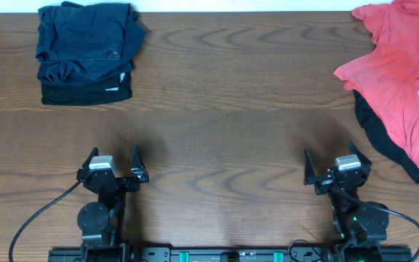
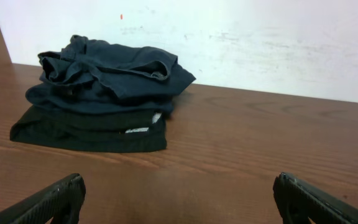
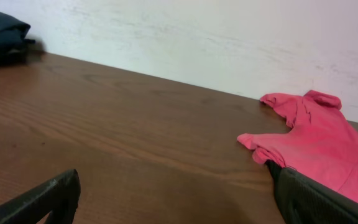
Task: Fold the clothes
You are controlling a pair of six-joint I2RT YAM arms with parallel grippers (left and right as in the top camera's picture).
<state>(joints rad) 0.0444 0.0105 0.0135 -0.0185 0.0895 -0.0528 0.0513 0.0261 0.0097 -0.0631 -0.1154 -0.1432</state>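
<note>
Folded navy and black garments [image 1: 86, 54] stacked far left; coral-red T-shirt [image 1: 398, 80] crumpled over a black piece [image 1: 369, 125] far right.

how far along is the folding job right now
Done: at the far left, a navy garment sits folded on a folded black garment. In hand: nothing; the left gripper and right gripper are both open and empty above the table. To do: the coral-red T-shirt lies rumpled at the right edge over a black piece, both unfolded.

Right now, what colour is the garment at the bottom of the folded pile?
The bottom garment is black; left wrist view shows it best.
</note>
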